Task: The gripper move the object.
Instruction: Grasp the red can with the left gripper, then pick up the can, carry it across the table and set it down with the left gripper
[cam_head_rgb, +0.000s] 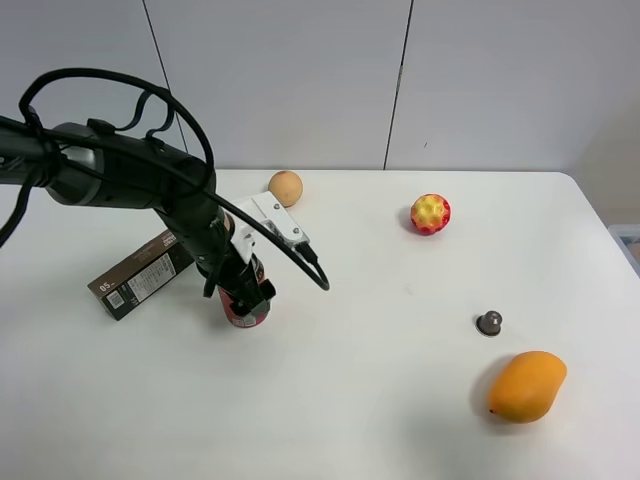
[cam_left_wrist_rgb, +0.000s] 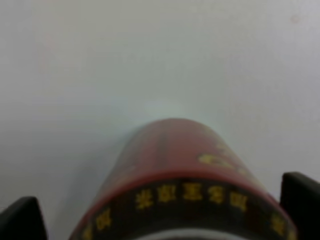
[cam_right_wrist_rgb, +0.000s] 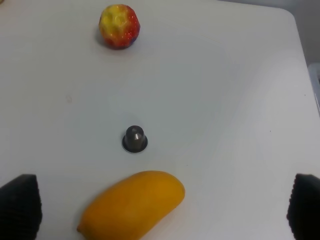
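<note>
The red soda can (cam_head_rgb: 246, 317) stands upright on the white table, just right of the dark box. My left gripper (cam_head_rgb: 243, 293) reaches down over its top, with the white module (cam_head_rgb: 278, 219) behind it. In the left wrist view the can (cam_left_wrist_rgb: 175, 155) fills the space between the two black fingertips (cam_left_wrist_rgb: 22, 220), which stand wide apart beside it with a small gap showing on one side. The can's black band with yellow print is close to the camera. My right gripper (cam_right_wrist_rgb: 162, 207) is open and empty above the right part of the table; its arm is out of the exterior view.
A dark green-brown box (cam_head_rgb: 140, 276) lies to the can's left. An orange ball (cam_head_rgb: 285, 187) sits behind the arm. A red-yellow bumpy ball (cam_head_rgb: 430, 213), a small grey knob (cam_head_rgb: 489, 323) and a mango (cam_head_rgb: 527, 385) lie on the right.
</note>
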